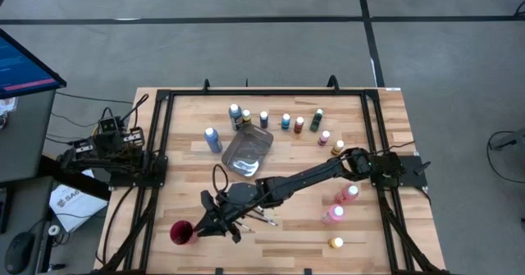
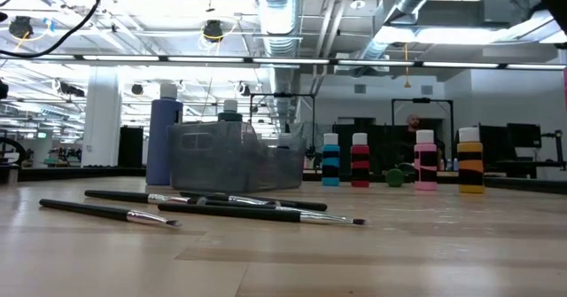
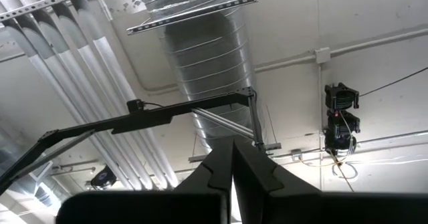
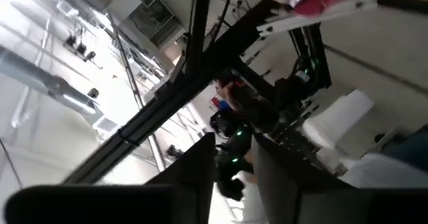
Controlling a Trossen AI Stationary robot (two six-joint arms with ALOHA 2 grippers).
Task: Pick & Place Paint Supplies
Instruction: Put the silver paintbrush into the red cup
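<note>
Now right gripper (image 1: 207, 224) near red cup (image 1: 182, 232), over brushes (image 1: 254, 217); finger state unclear. Left gripper (image 3: 233, 177) parked, clenched. Next: likely brush into cup.

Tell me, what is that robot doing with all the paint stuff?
The right arm stretches across the wooden table, with its right gripper in the air close to the red cup near the front edge. A few thin dark paintbrushes lie on the wood close by. Small paint bottles stand in a row past the grey plastic tray, and more sit on the right side. The left gripper waits folded back at the table's left edge.
</note>
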